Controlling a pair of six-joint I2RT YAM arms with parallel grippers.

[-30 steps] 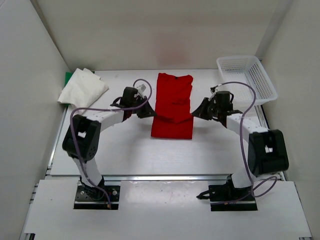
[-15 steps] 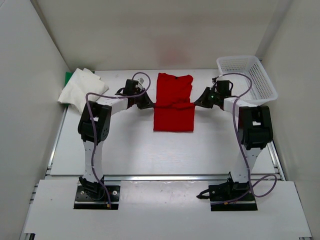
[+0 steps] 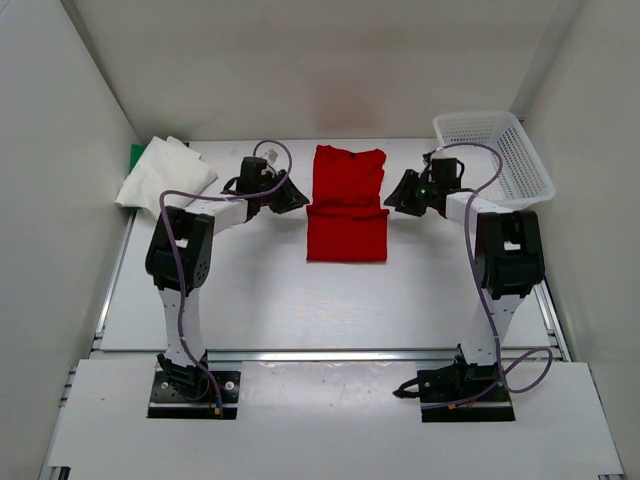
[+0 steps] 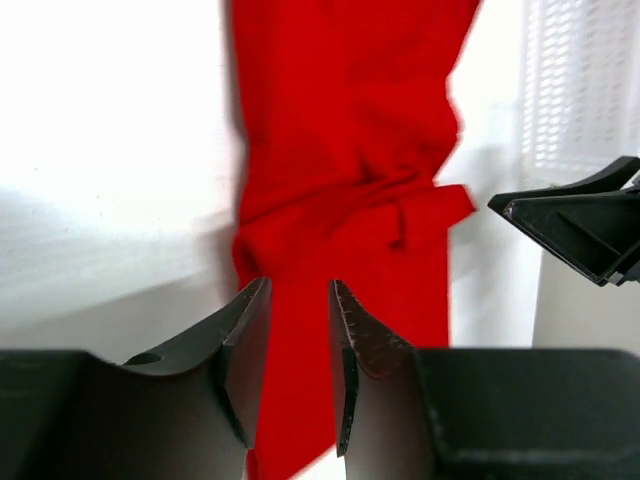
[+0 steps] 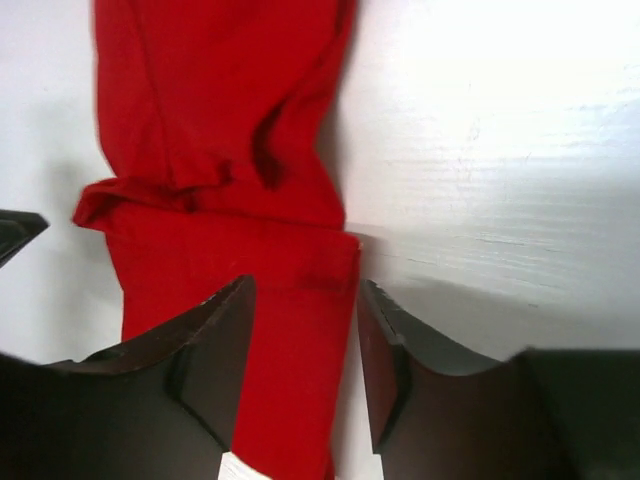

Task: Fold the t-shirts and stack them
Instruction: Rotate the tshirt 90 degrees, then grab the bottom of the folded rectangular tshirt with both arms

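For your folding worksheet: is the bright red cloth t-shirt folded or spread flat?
Folded. The bright red cloth t-shirt lies as a narrow strip, one layer doubled over another.

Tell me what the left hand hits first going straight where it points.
The red shirt: its folded edge lies just ahead of the left hand. Beyond it sits the right hand. Height over the cloth is unclear, so it might skim rather than push.

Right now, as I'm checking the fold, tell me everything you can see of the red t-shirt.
The red t-shirt is plain bright cloth, folded into a narrow strip running front to back, with a wrinkled crosswise fold ridge midway. It lies flat on the white table. The left gripper and right gripper flank that ridge, open, gripping nothing.
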